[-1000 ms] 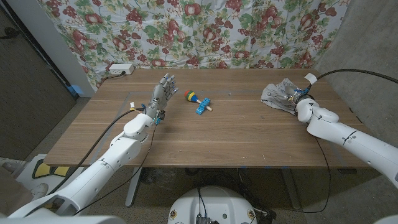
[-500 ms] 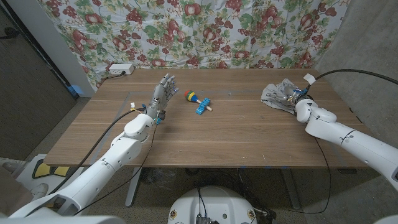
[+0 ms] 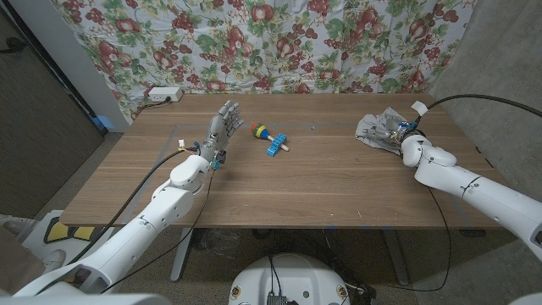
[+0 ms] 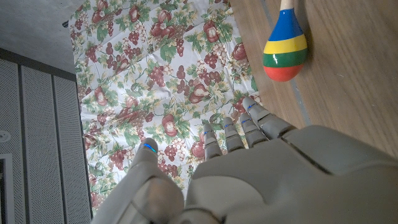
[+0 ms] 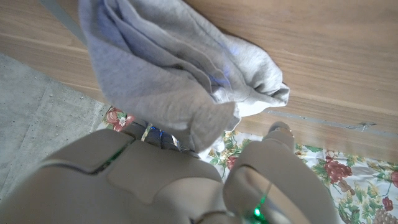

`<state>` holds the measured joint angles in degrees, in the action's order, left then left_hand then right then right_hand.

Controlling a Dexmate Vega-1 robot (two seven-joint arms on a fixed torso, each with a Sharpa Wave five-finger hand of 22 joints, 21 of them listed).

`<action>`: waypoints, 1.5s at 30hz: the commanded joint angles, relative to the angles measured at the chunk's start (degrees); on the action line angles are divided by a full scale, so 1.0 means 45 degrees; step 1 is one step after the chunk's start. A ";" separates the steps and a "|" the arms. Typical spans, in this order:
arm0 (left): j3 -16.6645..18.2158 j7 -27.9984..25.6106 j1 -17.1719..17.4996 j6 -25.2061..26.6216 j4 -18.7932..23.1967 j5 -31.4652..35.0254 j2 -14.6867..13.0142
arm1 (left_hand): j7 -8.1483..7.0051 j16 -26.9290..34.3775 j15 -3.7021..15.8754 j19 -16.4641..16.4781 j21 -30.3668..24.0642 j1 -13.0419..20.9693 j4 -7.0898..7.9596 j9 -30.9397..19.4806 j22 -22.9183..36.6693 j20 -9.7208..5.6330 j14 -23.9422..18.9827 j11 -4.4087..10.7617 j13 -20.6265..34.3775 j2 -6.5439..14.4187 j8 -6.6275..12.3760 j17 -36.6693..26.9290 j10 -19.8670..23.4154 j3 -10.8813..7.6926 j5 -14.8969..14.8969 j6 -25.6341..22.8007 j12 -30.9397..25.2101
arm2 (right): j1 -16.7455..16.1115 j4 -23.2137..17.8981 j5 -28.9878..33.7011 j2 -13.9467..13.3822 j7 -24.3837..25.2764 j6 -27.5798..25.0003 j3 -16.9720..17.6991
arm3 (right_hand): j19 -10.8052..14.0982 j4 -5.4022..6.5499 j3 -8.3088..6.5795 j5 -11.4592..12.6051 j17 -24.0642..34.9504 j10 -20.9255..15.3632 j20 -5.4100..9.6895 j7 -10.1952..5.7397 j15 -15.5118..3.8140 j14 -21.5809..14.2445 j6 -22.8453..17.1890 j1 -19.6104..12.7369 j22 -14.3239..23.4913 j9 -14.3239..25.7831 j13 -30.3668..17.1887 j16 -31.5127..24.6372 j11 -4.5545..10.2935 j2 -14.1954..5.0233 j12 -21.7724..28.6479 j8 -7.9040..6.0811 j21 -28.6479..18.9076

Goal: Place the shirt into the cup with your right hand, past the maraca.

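Observation:
The grey shirt [image 3: 375,129] lies crumpled at the table's far right. My right hand [image 3: 400,135] is on its near right side. In the right wrist view the shirt [image 5: 168,68] is bunched over my right hand [image 5: 161,180]. The fingers are buried in its folds but grip nothing, while the thumb [image 5: 278,135] stands beside the cloth. The striped maraca [image 3: 261,132] lies at the table's far middle; its head [image 4: 285,55] shows past my left hand [image 4: 249,174]. My left hand [image 3: 220,129] stands upright and open just left of the maraca, holding nothing.
A small blue toy piece [image 3: 273,150] lies against the maraca's handle. A white power strip [image 3: 163,93] sits at the table's far left corner. A floral cloth [image 3: 279,42] hangs behind the table. Bare wood [image 3: 322,182] spans the middle and near side.
My right hand and forearm have barely moved. The left hand, the maraca and the blue piece have stayed put.

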<state>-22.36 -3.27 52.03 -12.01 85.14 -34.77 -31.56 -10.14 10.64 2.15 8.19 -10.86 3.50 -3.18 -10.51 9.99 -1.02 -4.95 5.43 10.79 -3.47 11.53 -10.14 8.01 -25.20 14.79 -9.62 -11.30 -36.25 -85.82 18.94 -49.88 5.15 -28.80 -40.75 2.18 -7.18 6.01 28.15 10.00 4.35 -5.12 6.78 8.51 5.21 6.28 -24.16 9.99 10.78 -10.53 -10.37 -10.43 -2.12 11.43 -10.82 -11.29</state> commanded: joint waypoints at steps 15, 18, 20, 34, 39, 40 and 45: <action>-0.0057 0.0129 -0.0162 -0.0070 -0.0185 -0.0008 0.0089 | -0.0065 0.0034 0.0407 -0.0019 -0.0097 0.0074 -0.0102 -0.0050 0.0048 -0.0053 0.0038 -0.0018 0.0025 0.0094 -0.0047 -0.0041 0.0024 -0.0043 -0.0036 -0.0012 -0.0065 | 0.0270 0.0112 0.0105 0.0080 -0.0540 -0.0284 -0.0291 | 0.0857 -0.0299 -0.0090 0.0366 0.0056 0.0312 -0.0260 0.0972 -0.0254 -0.0397 0.0461 -0.0809 0.0076 0.0067 -0.0119 -0.0119 0.0246 0.0003 0.0085 -0.0078 -0.0310; -0.0059 0.0163 -0.0181 -0.0054 -0.0196 -0.0030 0.0087 | -0.0055 0.0036 0.0407 -0.0008 -0.0101 0.0075 -0.0110 -0.0050 0.0048 -0.0057 0.0034 -0.0051 0.0025 0.0097 -0.0044 -0.0041 0.0044 -0.0045 -0.0041 -0.0025 -0.0073 | 0.0290 0.0127 0.0074 0.0068 -0.0641 -0.0256 -0.0317 | 0.1487 -0.0341 -0.0123 0.0470 0.0071 0.0387 -0.0678 0.0887 -0.0340 -0.0478 0.0507 -0.1090 0.0095 0.0084 -0.0157 -0.0116 0.0350 -0.0001 0.0110 -0.0105 -0.0490; -0.0067 0.0180 -0.0191 -0.0049 -0.0206 -0.0029 0.0085 | -0.0060 0.0036 0.0414 -0.0011 -0.0100 0.0077 -0.0114 -0.0050 0.0048 -0.0055 0.0033 -0.0032 0.0025 0.0099 -0.0042 -0.0041 0.0051 -0.0046 -0.0043 -0.0031 -0.0076 | 0.0304 0.0129 0.0071 0.0050 -0.0715 -0.0247 -0.0342 | 0.1724 -0.0349 -0.0131 0.0509 0.0077 0.0395 -0.0803 0.0861 -0.0421 -0.0557 0.0516 -0.1197 0.0105 0.0091 -0.0171 -0.0132 0.0426 0.0000 0.0129 -0.0118 -0.0552; -0.0075 0.0226 -0.0229 -0.0035 -0.0259 -0.0049 0.0088 | -0.0047 0.0038 0.0413 -0.0014 -0.0098 0.0080 -0.0141 -0.0051 0.0049 -0.0056 0.0028 -0.0028 0.0025 0.0109 -0.0037 -0.0042 0.0067 -0.0052 -0.0061 -0.0060 -0.0080 | 0.0296 0.0184 0.0021 0.0074 -0.0817 -0.0295 -0.0387 | 0.2745 -0.0415 -0.0273 0.0682 0.0092 0.0475 -0.0677 0.0484 -0.0452 -0.1077 0.0512 -0.1888 0.0144 0.0138 -0.0262 -0.0230 0.0856 -0.0113 0.0211 -0.0190 -0.0797; -0.0061 0.0216 -0.0201 -0.0042 -0.0258 -0.0066 0.0085 | -0.0036 0.0036 0.0414 -0.0016 -0.0097 0.0079 -0.0151 -0.0051 0.0049 -0.0054 0.0031 -0.0033 0.0025 0.0112 -0.0034 -0.0043 0.0066 -0.0053 -0.0068 -0.0074 -0.0079 | 0.0326 0.0208 0.0031 0.0081 -0.0831 -0.0269 -0.0412 | 0.3362 -0.0351 -0.0281 0.0736 0.0131 0.0431 -0.1008 0.0165 -0.0808 -0.1307 0.0629 -0.2151 0.0186 0.0192 -0.0428 -0.0244 0.1092 -0.0123 0.0368 -0.0200 -0.0947; -0.0060 0.0212 -0.0194 -0.0049 -0.0262 -0.0061 0.0084 | -0.0038 0.0036 0.0413 -0.0016 -0.0097 0.0078 -0.0153 -0.0051 0.0049 -0.0053 0.0031 -0.0029 0.0025 0.0113 -0.0034 -0.0043 0.0068 -0.0053 -0.0070 -0.0076 -0.0080 | 0.0345 0.0222 0.0043 0.0089 -0.0851 -0.0277 -0.0428 | 0.3453 -0.0335 -0.0281 0.0739 0.0141 0.0431 -0.0976 0.0129 -0.0855 -0.1362 0.0629 -0.2160 0.0192 0.0198 -0.0449 -0.0263 0.1085 -0.0137 0.0384 -0.0206 -0.0976; -0.0042 0.0172 -0.0144 -0.0061 -0.0243 -0.0075 0.0087 | -0.0030 0.0040 0.0418 -0.0023 -0.0095 0.0072 -0.0159 -0.0051 0.0049 -0.0048 0.0023 -0.0031 0.0026 0.0114 -0.0030 -0.0044 0.0074 -0.0052 -0.0078 -0.0093 -0.0081 | 0.0386 0.0263 0.0061 0.0104 -0.0869 -0.0235 -0.0461 | 0.3806 -0.0269 -0.0276 0.0754 0.0205 0.0378 -0.0816 0.0013 -0.1064 -0.1585 0.0451 -0.2237 0.0232 0.0240 -0.0579 -0.0335 0.1049 -0.0190 0.0501 -0.0314 -0.1077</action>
<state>-22.68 -2.34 51.09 -12.20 84.08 -34.98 -31.19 -10.14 10.64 2.15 8.19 -10.86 3.74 -3.56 -10.51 9.99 -1.02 -4.95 5.43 10.79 -3.24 11.53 -10.29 8.01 -25.28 14.80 -9.61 -11.30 -34.83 -84.94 19.27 -49.57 1.70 -29.99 -42.48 13.70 -8.60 4.72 31.24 10.65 6.29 -6.14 6.97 3.98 -1.56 8.52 -33.51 10.40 11.62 -12.82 -11.31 -5.61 -2.88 13.26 -11.59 -15.64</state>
